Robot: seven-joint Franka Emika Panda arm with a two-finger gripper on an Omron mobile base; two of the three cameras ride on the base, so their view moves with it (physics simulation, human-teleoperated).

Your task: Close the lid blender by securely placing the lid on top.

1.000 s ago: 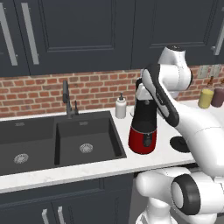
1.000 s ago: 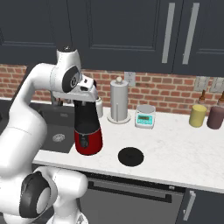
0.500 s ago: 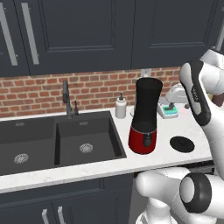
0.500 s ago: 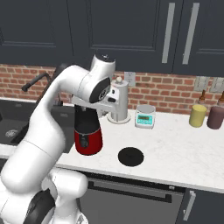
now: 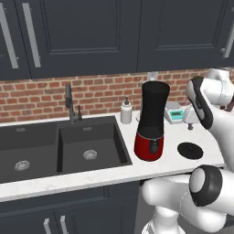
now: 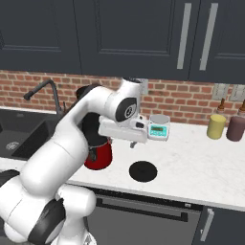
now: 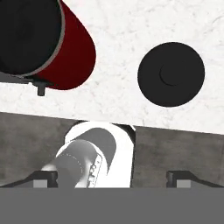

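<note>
Black lid [image 7: 171, 74] lies flat on marble bench [image 6: 191, 162], just right of blender [image 5: 151, 121], apart from it. Blender jar top uncovered. Nothing done yet: grasp, lift, seating all left. My gripper [image 6: 132, 143] hangs above bench between blender and lid, holding nothing; fingertips [image 7: 177, 176] set wide. Since half second ago, arm came down, already off blender, toward lid; lid and blender unmoved.
</note>
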